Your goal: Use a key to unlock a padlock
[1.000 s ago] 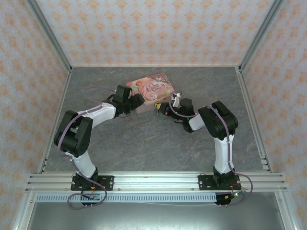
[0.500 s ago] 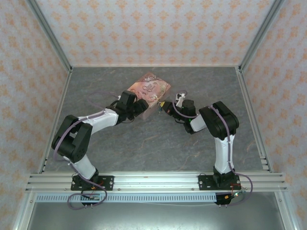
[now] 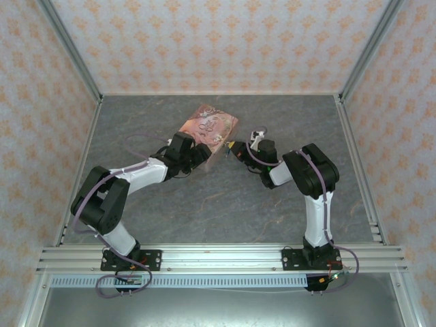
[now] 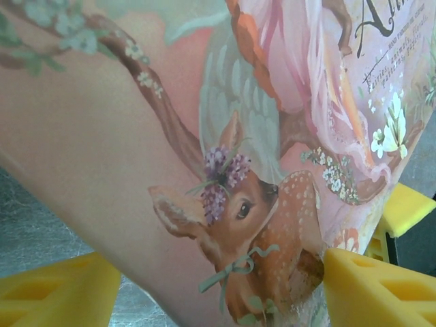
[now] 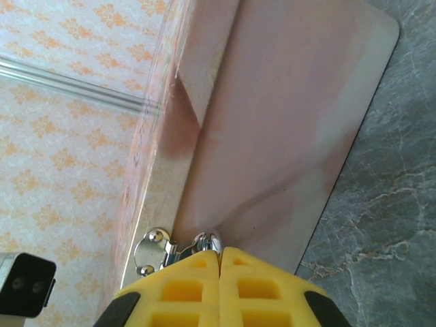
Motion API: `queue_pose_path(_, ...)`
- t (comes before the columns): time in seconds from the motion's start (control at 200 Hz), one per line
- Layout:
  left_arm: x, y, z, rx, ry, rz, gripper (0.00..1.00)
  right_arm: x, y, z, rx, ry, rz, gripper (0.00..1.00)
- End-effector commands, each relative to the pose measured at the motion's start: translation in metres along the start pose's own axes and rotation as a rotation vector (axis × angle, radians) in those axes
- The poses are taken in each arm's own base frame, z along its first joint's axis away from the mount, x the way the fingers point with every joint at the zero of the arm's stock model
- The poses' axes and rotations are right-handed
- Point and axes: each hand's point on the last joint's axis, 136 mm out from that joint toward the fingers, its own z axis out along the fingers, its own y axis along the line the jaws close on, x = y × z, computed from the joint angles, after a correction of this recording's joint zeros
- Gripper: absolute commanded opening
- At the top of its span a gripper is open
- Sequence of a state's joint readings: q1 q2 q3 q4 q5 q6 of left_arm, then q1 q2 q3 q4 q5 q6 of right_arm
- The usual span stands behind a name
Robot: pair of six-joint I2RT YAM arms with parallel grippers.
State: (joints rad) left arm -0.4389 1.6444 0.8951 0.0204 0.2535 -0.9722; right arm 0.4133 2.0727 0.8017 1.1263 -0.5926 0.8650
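Left jaws spread wide, clamping pink tin [image 4: 102,157]; right jaws shut, tips touching chrome hasp [image 5: 154,249] on tin edge, right arm nearer

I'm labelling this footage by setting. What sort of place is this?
Probably a lab test cell for robot manipulation, not a home: a left arm and a right arm bolted to an aluminium rail, and a grey tabletop boxed in by wallpapered panels on metal posts.
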Motion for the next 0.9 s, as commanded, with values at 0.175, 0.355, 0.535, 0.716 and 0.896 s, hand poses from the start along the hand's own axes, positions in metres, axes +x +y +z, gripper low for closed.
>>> queue_pose_path(0.175, 0.037, 0.062, -0.003, -0.209, 0.109, -0.005, 0.77, -0.036, 0.001, 0.004, 0.040, -0.137, -0.014, 0.00)
queue_pose_path(0.355, 0.030, 0.056, -0.012, -0.190, 0.083, 0.008, 0.79, -0.036, 0.001, -0.002, 0.067, -0.144, -0.077, 0.00)
queue_pose_path(0.535, 0.000, 0.032, -0.035, -0.131, -0.013, 0.055, 0.83, -0.033, 0.012, -0.024, 0.142, -0.107, -0.215, 0.00)
queue_pose_path(0.716, -0.045, 0.005, -0.074, -0.094, -0.202, 0.130, 0.95, -0.023, 0.029, -0.050, 0.211, -0.006, -0.332, 0.00)
queue_pose_path(0.896, -0.079, -0.020, -0.118, -0.051, -0.392, 0.244, 1.00, 0.006, 0.024, -0.090, 0.363, 0.206, -0.419, 0.00)
